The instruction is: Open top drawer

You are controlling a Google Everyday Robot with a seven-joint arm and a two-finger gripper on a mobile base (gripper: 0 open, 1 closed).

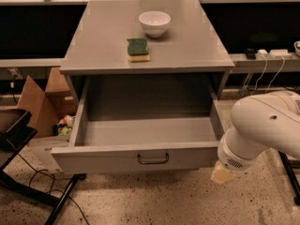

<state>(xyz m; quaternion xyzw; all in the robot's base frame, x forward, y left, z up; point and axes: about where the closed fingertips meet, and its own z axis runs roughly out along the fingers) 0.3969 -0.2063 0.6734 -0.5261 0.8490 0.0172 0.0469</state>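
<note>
The top drawer (103, 161) is a wide grey metal drawer, pulled far out of the grey cabinet (117, 36). Its deep plain tray shows nothing inside. A small dark loop handle (153, 159) sits at the centre of its front. My white arm (262, 130) comes in from the right. My gripper (221, 173) hangs below the arm's wrist, near the right end of the drawer front and level with its lower edge. It is apart from the handle and holds nothing that I can see.
A white bowl (154, 22) and a green sponge (138, 49) lie on the cabinet top. An open cardboard box (40, 107) and a black stand (18, 130) are at the left. Cables and power strips (274, 53) are at the right.
</note>
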